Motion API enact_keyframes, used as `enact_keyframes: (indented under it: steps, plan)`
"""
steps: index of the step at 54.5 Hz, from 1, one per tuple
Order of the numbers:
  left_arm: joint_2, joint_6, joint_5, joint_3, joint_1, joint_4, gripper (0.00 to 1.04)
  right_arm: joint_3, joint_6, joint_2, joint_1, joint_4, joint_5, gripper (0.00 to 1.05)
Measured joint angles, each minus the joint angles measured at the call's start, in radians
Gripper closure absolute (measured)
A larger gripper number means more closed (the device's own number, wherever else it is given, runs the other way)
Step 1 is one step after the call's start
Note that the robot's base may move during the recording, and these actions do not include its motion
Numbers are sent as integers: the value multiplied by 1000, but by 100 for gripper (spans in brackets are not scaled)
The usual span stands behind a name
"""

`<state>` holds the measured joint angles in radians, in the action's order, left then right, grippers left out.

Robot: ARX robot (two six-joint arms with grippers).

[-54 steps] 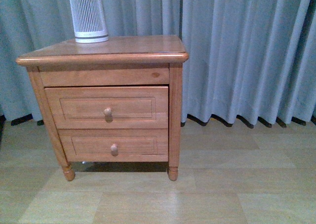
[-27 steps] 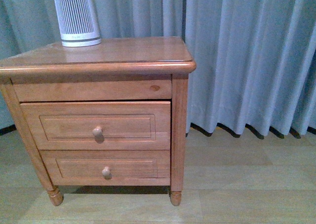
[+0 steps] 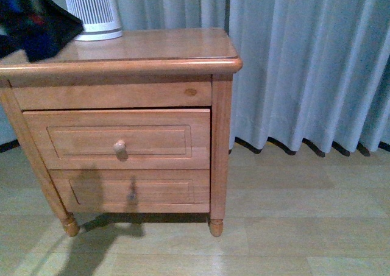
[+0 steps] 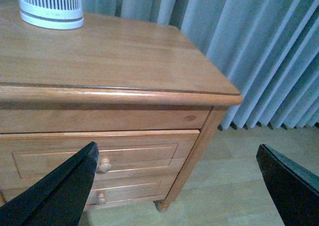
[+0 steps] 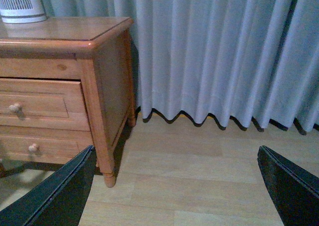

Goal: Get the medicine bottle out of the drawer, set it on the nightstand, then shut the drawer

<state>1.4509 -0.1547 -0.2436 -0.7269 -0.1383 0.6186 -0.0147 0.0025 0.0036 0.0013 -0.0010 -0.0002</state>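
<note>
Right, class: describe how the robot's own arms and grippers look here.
The left gripper and right gripper each have two plain black wedge-shaped fingers, narrowing to the tip. The left arm is a dark blurred mass with red and blue flecks.

The nightstand (image 3: 158, 50) is honey-brown wood, its top glossy and smooth. The curtain (image 3: 304, 63) is matt cloth; the ribbed cylinder (image 3: 92, 8) looks plastic.

The nightstand (image 3: 170, 47) stands on wood floor (image 3: 292, 227), bearing a white ribbed cylinder (image 3: 92, 11).
</note>
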Motion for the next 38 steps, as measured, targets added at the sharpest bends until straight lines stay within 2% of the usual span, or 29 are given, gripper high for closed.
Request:
enact_keyframes:
  steps: [8, 18, 38]
  plan:
    - [307, 31, 60, -99, -39, 109, 6, 0, 0, 0, 0, 0, 0, 7]
    - [595, 27, 124, -222, -57, 159, 6, 0, 0, 0, 0, 0, 0, 7]
    - [877, 23, 192, -439, -59, 200, 6, 0, 0, 0, 0, 0, 0, 7]
